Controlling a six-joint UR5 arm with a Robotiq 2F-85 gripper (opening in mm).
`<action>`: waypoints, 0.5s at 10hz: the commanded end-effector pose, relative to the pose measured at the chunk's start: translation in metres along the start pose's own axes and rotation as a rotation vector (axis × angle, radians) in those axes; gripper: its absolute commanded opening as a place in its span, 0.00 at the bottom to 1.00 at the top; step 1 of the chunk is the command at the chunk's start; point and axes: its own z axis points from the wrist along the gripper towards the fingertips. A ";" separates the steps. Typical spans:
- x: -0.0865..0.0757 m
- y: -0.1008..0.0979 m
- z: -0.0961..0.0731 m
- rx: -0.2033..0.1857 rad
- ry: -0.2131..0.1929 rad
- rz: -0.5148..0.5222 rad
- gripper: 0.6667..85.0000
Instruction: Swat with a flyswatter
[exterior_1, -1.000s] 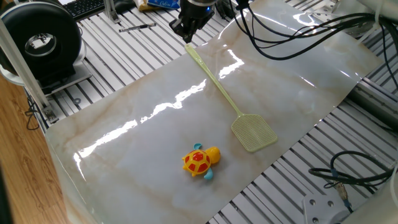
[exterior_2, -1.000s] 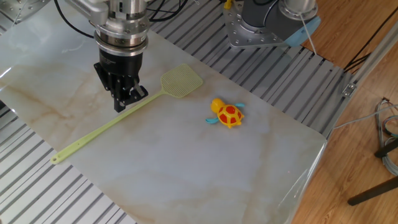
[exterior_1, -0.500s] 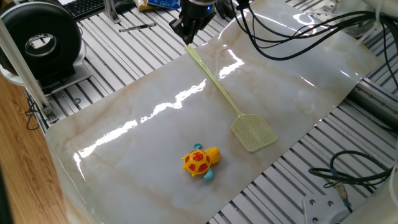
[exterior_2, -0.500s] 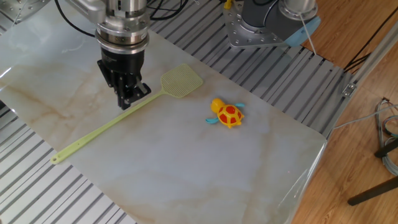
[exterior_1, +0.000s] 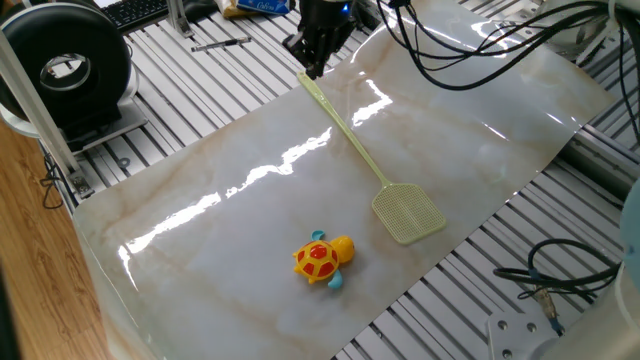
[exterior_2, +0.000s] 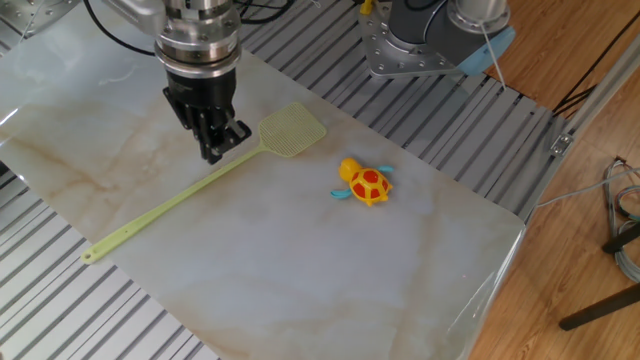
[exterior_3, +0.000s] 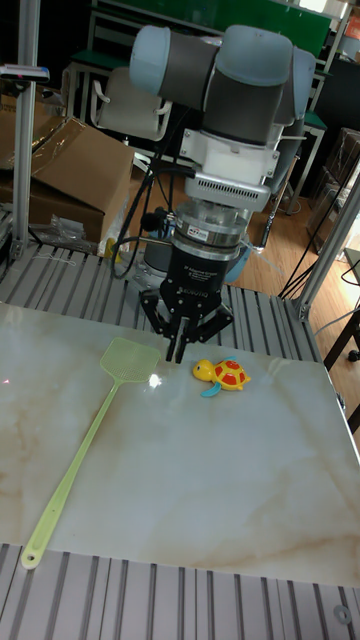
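Note:
The pale yellow-green flyswatter (exterior_1: 352, 142) lies flat on the marble sheet (exterior_1: 200, 230), its mesh head (exterior_2: 290, 130) toward the toy turtle (exterior_2: 366, 183). In the tall fixed view the flyswatter (exterior_3: 80, 460) runs from the near left up to its head beside the turtle (exterior_3: 225, 375). My gripper (exterior_2: 214, 152) hangs above the sheet, apart from the handle, with the fingertips slightly apart and nothing between them. It shows at the top of one fixed view as the gripper (exterior_1: 313, 68), and in the tall fixed view as the gripper (exterior_3: 176, 352) just right of the mesh head.
A black round device (exterior_1: 65, 65) and a keyboard (exterior_1: 135, 10) sit off the sheet at the back left. Cables (exterior_1: 560, 280) lie on the slatted table at the right. The arm's base (exterior_2: 430, 40) stands behind the sheet. A cardboard box (exterior_3: 60, 170) is beyond the table.
The gripper has shifted a little along the handle toward the mesh head, slightly open and still empty. Flyswatter and turtle have not moved.

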 end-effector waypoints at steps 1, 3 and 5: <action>0.014 -0.002 -0.003 0.001 0.054 -0.031 0.20; 0.028 0.019 -0.005 -0.085 0.103 -0.094 0.29; 0.036 0.043 -0.009 -0.186 0.127 -0.135 0.32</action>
